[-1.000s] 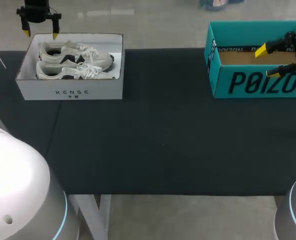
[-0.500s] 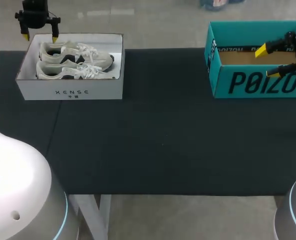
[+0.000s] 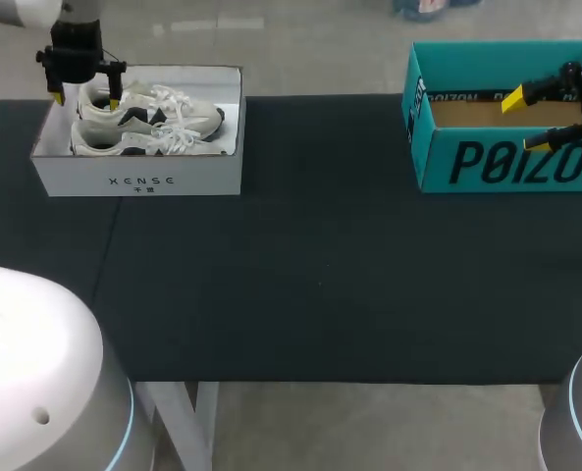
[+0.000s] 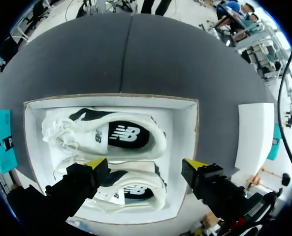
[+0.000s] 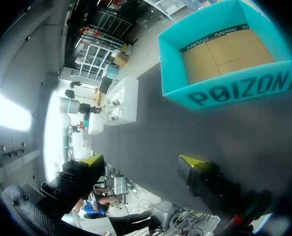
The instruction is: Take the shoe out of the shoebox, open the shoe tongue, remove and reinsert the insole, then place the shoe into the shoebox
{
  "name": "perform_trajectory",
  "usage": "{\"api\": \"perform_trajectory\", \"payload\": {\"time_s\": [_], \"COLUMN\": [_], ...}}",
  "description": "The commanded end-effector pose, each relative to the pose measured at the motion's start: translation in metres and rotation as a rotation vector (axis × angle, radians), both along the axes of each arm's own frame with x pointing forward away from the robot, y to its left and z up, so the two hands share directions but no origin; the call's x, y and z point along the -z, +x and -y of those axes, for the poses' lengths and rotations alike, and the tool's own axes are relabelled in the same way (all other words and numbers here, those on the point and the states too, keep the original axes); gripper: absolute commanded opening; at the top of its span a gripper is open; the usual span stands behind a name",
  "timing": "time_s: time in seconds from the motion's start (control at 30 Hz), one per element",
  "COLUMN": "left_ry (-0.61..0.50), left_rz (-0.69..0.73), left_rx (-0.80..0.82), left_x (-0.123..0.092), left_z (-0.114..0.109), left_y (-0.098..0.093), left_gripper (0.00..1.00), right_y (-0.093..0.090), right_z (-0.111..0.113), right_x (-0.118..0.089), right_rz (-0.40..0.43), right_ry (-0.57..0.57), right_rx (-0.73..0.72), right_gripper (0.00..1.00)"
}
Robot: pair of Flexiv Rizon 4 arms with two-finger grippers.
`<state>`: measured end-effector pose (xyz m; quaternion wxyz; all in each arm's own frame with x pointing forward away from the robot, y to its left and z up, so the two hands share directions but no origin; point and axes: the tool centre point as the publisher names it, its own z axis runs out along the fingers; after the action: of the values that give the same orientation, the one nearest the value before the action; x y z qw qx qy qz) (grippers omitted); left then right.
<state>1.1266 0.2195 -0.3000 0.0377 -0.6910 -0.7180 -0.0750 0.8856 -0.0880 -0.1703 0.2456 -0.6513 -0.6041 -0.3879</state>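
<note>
Black table (image 3: 320,285) out front. White shoebox (image 3: 138,182) at its far left, two white sneakers (image 3: 148,139) side by side inside. My left gripper (image 3: 86,99), fingers spread, hangs over the far sneaker (image 3: 158,103) at its heel. Right gripper (image 3: 524,122), spread too, hovers at the teal box (image 3: 506,162) — brown cardboard floor (image 3: 467,113) showing.

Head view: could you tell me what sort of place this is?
Probably a robot test bench for shoe handling: a dark-covered table, a white shoebox holding two sneakers, a teal box, and the left gripper over the shoebox.
</note>
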Motion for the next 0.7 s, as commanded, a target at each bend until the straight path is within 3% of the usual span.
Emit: {"api": "perform_trajectory", "payload": {"time_s": [0.03,0.7], "left_ry": [-0.021,-0.019], "left_rz": [0.052,0.030], "left_rx": [0.010,-0.004], "left_x": [0.0094,0.0127], "left_z": [-0.0102,-0.0145], "left_y": [-0.0092,-0.0113], "left_gripper": [1.00,1.00], "right_y": [-0.0001,-0.0001], "right_z": [-0.0002,-0.0002], "right_x": [0.0002,0.0002], "right_rz": [-0.001,-0.001], "right_ry": [-0.003,-0.003], "right_rx": [0.000,0.000], "right_gripper": [1.00,1.00]}}
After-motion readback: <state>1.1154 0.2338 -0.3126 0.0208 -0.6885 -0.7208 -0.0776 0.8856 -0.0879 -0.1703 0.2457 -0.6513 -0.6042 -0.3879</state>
